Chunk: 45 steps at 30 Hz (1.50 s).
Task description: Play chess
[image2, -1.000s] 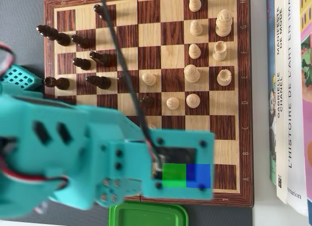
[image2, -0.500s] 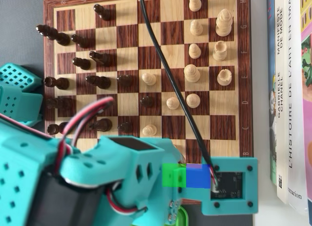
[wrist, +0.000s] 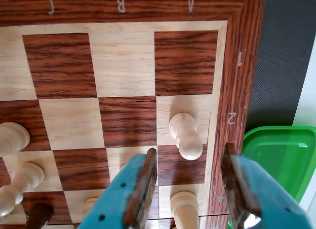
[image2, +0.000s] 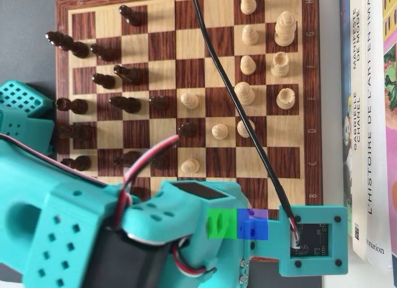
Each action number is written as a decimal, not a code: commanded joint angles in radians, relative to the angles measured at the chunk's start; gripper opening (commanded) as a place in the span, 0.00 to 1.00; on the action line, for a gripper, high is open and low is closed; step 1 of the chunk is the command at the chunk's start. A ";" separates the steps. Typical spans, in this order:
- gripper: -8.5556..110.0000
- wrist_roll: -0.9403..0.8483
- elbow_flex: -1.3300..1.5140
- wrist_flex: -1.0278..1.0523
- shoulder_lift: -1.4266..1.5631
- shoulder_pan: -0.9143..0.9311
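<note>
Wrist view, left to right: two light pawns at the left edge (wrist: 12, 137), then a light pawn (wrist: 186, 136) on the A-file near rank 2, by the board's corner. My gripper (wrist: 190, 189) hangs just behind it, jaws spread apart and empty, brown pads (wrist: 143, 187) either side of a dark square, touching nothing. Another light piece (wrist: 183, 204) sits below between the jaws; type unclear. Far right, a green tray (wrist: 281, 160) off the chessboard's (wrist: 237, 36) edge on a grey mat (wrist: 286, 51).

Overhead view: dark pieces (image2: 102, 80) bunch on the board's left half, several advanced to mid-board; light pieces (image2: 248, 64) are spread on the right half. My arm (image2: 180, 232) covers the near edge. Books (image2: 369, 114) lie along the worktop's right edge.

Judgement: the game is well into the opening, many moves made on both sides. I've nothing in hand; the current move isn't picked up yet. Plenty of play left.
</note>
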 commanded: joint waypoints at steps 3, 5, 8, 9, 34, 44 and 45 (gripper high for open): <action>0.23 -0.015 -0.089 0.003 -0.021 0.015; 0.23 -0.015 -0.104 0.003 -0.031 0.017; 0.23 -0.015 -0.101 0.003 -0.038 0.017; 0.23 -0.015 -0.100 0.003 -0.041 0.017; 0.23 -0.015 -0.095 0.002 -0.066 0.044; 0.23 -0.015 -0.106 0.002 -0.130 0.044; 0.23 -0.015 -0.106 0.002 -0.129 0.048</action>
